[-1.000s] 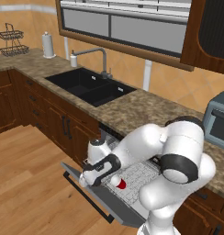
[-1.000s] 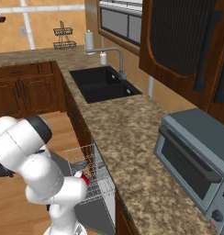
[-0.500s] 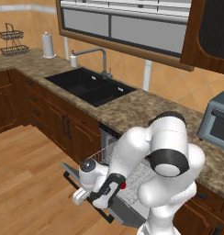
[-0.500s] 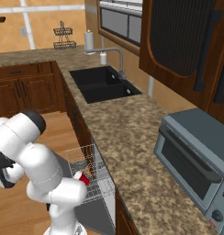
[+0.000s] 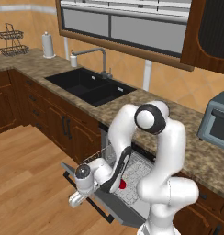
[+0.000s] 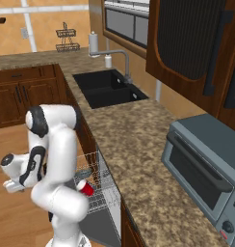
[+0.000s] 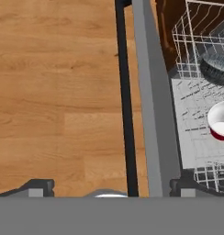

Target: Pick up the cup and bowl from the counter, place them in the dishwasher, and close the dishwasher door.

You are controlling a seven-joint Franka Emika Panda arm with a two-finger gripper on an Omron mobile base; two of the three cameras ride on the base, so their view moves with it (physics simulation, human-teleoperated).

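The flat dark grey dishwasher door (image 7: 153,114) is dropped open and slants upward above the wooden floor (image 7: 54,92). Its long dark bar handle (image 7: 125,105) runs along the outer edge. In the white wire rack (image 7: 198,69) the small red tapered plastic cup (image 7: 220,120) lies on its side, white mouth toward the camera; the grey metallic bowl (image 7: 217,69) sits beside it. The fingers (image 7: 109,192) are spread wide, empty, over the handle.
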